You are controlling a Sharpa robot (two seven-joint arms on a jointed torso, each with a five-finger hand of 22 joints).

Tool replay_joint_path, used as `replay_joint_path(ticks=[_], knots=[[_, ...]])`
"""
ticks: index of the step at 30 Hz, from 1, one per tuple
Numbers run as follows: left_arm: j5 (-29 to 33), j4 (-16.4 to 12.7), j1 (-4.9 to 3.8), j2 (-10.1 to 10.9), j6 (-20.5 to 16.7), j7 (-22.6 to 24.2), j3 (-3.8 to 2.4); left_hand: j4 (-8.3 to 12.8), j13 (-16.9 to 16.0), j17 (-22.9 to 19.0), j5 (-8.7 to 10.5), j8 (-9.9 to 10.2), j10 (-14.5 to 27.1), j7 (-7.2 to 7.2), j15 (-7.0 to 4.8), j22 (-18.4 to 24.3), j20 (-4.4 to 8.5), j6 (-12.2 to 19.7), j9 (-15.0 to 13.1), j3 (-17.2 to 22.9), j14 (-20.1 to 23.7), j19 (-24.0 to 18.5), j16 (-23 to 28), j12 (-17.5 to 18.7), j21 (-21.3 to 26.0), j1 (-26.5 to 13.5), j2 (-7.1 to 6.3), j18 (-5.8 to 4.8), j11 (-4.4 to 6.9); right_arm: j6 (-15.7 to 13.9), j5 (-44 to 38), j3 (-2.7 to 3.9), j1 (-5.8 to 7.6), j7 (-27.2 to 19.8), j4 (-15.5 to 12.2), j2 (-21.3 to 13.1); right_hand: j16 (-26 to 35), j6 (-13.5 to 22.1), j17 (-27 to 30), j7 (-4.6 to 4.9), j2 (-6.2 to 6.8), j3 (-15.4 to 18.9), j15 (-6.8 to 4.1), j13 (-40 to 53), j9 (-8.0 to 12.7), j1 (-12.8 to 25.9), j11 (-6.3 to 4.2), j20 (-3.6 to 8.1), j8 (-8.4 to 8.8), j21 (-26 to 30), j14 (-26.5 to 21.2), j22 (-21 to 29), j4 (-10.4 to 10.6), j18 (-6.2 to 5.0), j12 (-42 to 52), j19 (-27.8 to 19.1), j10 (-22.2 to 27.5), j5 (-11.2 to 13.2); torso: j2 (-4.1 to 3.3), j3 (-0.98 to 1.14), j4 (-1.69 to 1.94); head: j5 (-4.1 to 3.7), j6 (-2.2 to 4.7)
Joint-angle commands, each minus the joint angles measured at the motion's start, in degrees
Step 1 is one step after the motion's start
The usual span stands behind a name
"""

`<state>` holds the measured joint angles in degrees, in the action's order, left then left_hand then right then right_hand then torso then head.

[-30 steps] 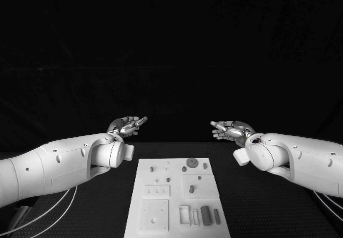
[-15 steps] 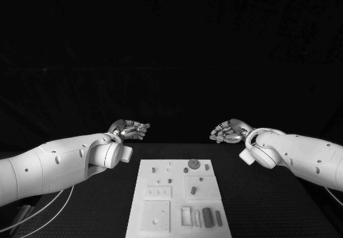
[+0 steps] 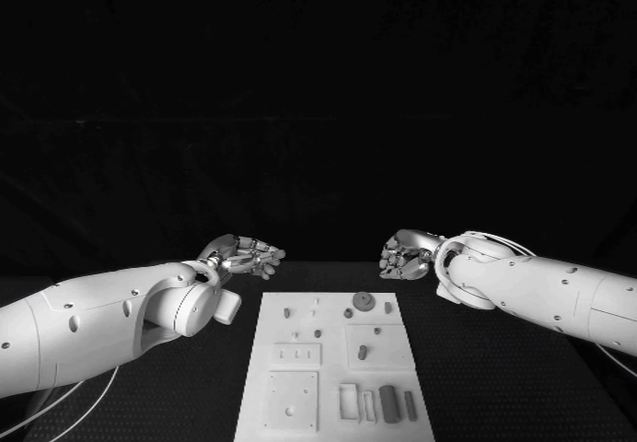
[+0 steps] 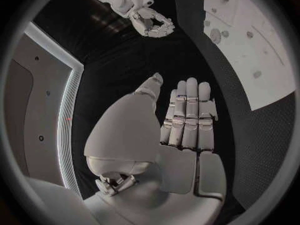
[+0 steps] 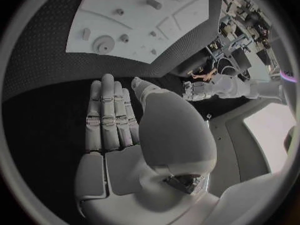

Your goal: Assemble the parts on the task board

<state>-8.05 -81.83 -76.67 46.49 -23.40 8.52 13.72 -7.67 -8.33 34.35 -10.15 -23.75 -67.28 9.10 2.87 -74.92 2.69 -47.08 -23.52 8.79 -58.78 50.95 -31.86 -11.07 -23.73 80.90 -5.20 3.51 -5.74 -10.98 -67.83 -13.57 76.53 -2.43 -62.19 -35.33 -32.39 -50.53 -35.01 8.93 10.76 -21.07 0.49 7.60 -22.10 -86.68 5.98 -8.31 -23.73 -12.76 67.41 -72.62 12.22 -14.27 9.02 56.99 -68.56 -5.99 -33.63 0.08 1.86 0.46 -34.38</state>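
The white task board (image 3: 330,370) lies in the middle of the black table. A round grey part (image 3: 363,299) sits near its far end, and dark bar-shaped parts (image 3: 387,402) lie near its front right corner. My left hand (image 3: 247,257) hovers beyond the board's far left corner and holds nothing. In the left wrist view its fingers (image 4: 189,116) are partly curled side by side. My right hand (image 3: 405,255) hovers beyond the far right corner, with its fingers (image 5: 112,116) also partly curled and nothing in them. The board (image 5: 134,16) and round part (image 5: 103,46) lie ahead of it.
Small pegs and recessed slots dot the board (image 4: 253,47). Black mat surrounds it on all sides. Cables hang below my left arm (image 3: 93,322) at the table's near left. My right arm (image 3: 544,290) stretches over the table's right side.
My right hand has come down, and both hands have moved inward toward the board's far end. Their fingers have gone from open to partly curled.
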Motion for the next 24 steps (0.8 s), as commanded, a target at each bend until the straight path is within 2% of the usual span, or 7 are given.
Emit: replay_joint_path(ticks=[1,6,8,12,14,17,24], knots=[[-1.1,-1.5,-0.08,0.8,1.9,1.0,-0.04,-0.3,-0.1,0.2,0.40,0.6,-0.3,0.08,0.17,-1.3,0.01,-0.5,0.1,-0.6,0.2,-0.6,0.4,0.7,-0.4,0.1,-0.59,0.33,-0.07,1.2,-11.5,0.03,-0.34,2.6,-0.2,0.9,-0.9,-0.4,-1.9,0.12,0.13,-1.9,-0.69,0.2,-0.1,1.4,-0.29,0.78,0.81,-0.8,1.5,-0.4,-1.5,-0.73,-0.8,2.0,-1.1,0.6,-1.56,-0.06,0.99,-0.53,0.08],[-1.2,-3.5,-0.08,1.7,1.7,1.2,-0.05,-1.4,-0.1,0.6,1.34,1.3,-0.3,0.26,0.25,-1.3,-0.04,-0.4,0.3,-1.4,0.2,-0.8,0.7,1.5,-0.9,-0.2,-1.36,0.40,-0.35,0.9,-15.7,0.04,-0.61,3.6,0.0,2.0,-0.4,-0.6,-4.5,0.28,1.05,-6.9,-0.95,0.4,-0.2,5.8,-0.48,1.18,2.15,-0.9,2.6,-1.1,-6.2,-0.73,-2.3,3.2,-2.4,1.4,-2.77,-0.30,1.66,-1.09,0.26],[-1.2,-4.1,-0.08,2.0,1.6,1.2,-0.05,-1.6,-0.2,0.7,1.40,1.5,-0.4,0.24,0.24,-1.3,-0.04,-0.5,0.3,-1.6,0.2,-0.9,0.8,1.7,-1.0,-0.2,-1.45,0.43,-0.35,0.9,-17.4,0.06,-0.72,4.0,-0.2,2.4,0.4,-0.5,-5.7,0.41,1.19,-9.6,-0.92,0.6,-0.3,9.2,-0.68,1.29,2.83,-0.8,3.0,-1.6,-10.1,-0.73,-3.1,3.6,-3.0,1.4,-3.17,-0.38,1.89,-1.32,0.37],[-1.2,-4.6,-0.08,2.2,1.7,1.2,-0.05,-2.2,-0.3,1.0,1.46,1.8,-0.7,0.45,0.21,-1.3,-0.02,-0.5,0.4,-1.8,0.0,-0.9,0.9,1.9,-1.3,0.0,-1.60,0.49,-0.38,1.1,-19.1,0.08,-0.83,4.5,-0.4,3.2,1.1,-0.7,-7.3,0.53,1.20,-13.2,-1.35,1.3,-0.5,14.9,-0.94,1.61,3.55,-1.2,4.2,-2.6,-15.6,-0.73,-3.6,4.8,-4.4,1.8,-4.11,-0.53,2.36,-1.71,0.66],[-1.2,-4.6,-0.08,2.1,1.9,1.1,-0.05,-2.5,-0.4,1.1,1.47,1.9,-1.0,0.52,0.21,-1.3,-0.02,-0.6,0.4,-2.0,0.0,-1.0,0.9,2.0,-1.5,0.2,-1.61,0.52,-0.34,1.2,-19.7,0.08,-0.96,4.7,-0.1,3.8,1.6,-0.7,-8.5,0.52,1.08,-15.5,-1.40,2.1,-0.7,18.1,-1.24,1.82,3.93,-1.4,4.9,-3.2,-19.2,-0.73,-4.0,5.3,-5.1,1.8,-4.48,-0.60,2.56,-1.90,0.75],[-1.2,-4.7,-0.08,2.1,1.9,1.1,-0.05,-2.9,-0.4,1.3,1.46,2.0,-1.1,0.51,0.20,-1.3,-0.02,-0.7,0.4,-2.1,0.0,-1.0,1.0,2.2,-1.6,0.3,-1.62,0.53,-0.30,1.5,-20.7,0.08,-1.21,5.1,0.0,4.2,1.5,-0.7,-9.3,0.58,1.19,-16.2,-1.79,2.9,-0.8,19.7,-1.37,2.06,4.13,-1.9,5.5,-3.5,-20.5,-0.73,-3.9,6.0,-5.8,1.9,-4.92,-0.68,2.80,-2.09,0.75],[-0.9,-4.7,-0.06,2.1,1.9,1.3,-0.06,-4.0,-0.6,1.7,1.47,2.4,-1.4,0.55,0.20,-1.2,-0.03,-0.8,0.3,-2.8,-0.1,-1.2,1.3,2.7,-2.0,1.0,-1.59,0.57,-0.30,1.8,-22.0,0.08,-1.73,5.7,0.7,5.0,0.4,0.3,-11.2,0.31,2.43,-17.9,-2.50,5.2,-0.9,21.4,-2.12,2.77,4.82,-3.5,6.9,-3.8,-21.3,-0.73,-3.3,7.6,-7.5,2.7,-6.17,-0.91,3.25,-2.56,0.97]])
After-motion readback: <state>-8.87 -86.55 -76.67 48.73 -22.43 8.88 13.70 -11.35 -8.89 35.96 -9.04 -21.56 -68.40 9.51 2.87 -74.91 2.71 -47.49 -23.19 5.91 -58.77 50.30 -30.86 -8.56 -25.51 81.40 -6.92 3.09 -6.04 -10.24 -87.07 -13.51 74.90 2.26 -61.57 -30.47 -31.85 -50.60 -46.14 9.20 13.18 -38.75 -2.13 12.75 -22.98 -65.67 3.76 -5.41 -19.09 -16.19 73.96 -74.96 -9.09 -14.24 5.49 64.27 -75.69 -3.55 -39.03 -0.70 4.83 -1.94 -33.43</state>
